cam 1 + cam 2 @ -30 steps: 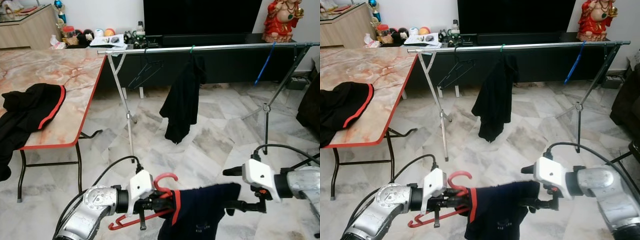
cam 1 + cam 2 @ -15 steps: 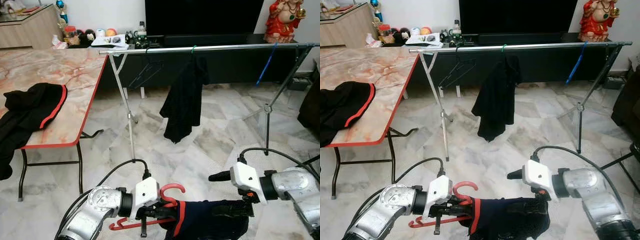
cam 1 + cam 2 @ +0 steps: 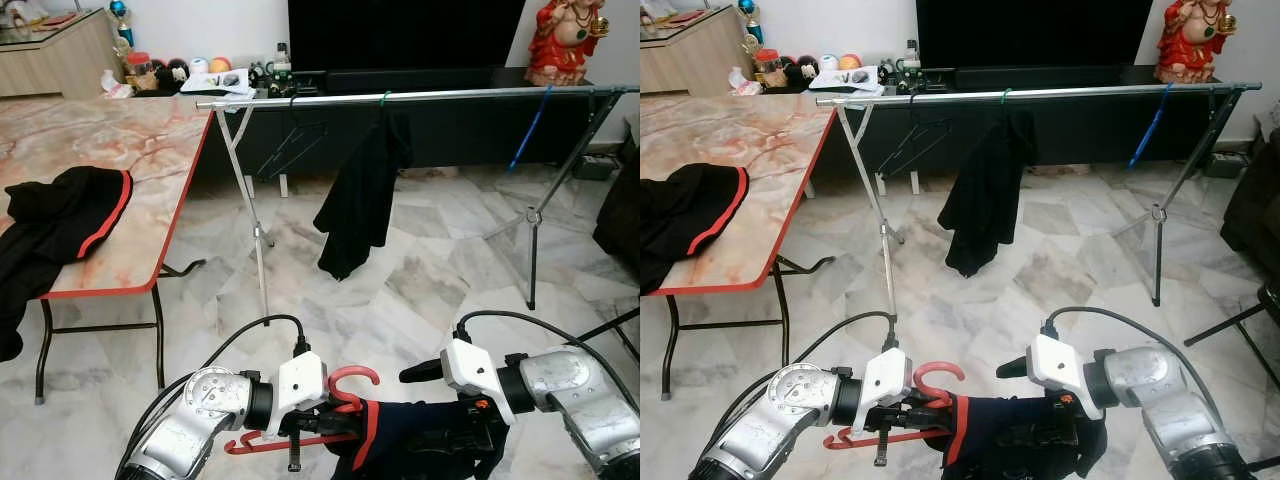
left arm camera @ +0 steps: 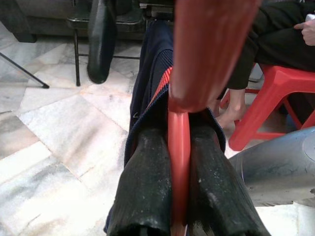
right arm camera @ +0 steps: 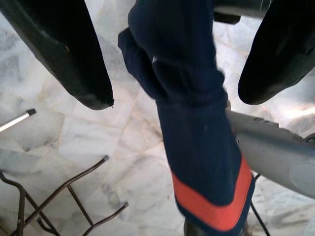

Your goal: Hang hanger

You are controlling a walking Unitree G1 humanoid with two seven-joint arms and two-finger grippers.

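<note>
Clamping the red hanger (image 4: 178,147) by its neck, just under the hook, the left gripper (image 3: 318,420) is held low and close in front of the body; in the left wrist view its two black fingers (image 4: 145,187) are seen pressed tight against the red stem on both sides, with navy cloth bunched around them. A grip at the neck leaves the hook (image 3: 355,376) free and turned upward, which is judged the reason for holding it there.

A navy garment (image 3: 420,445) with a red-trimmed collar is draped on the hanger and hangs between the two arms. The right gripper (image 3: 470,440) is placed at the garment's far side; in the right wrist view its fingers (image 5: 64,54) are spread wide apart with a red-cuffed navy sleeve (image 5: 192,113) hanging between them, not pinched. It is judged to be steadying or arranging the cloth rather than carrying it.

Farther out, well apart from both grippers, a metal clothes rail (image 3: 420,96) is stood across the room before a dark TV cabinet. A black garment (image 3: 358,200) already hangs near its middle, with an empty dark hanger (image 3: 290,145) to its left and a blue hanger (image 3: 528,125) toward the right end. Free rail is left between them, so the hook is judged to belong there; it has not yet been raised. A black jacket (image 3: 60,215) lies on the marble-topped table (image 3: 150,150) at the left.
</note>
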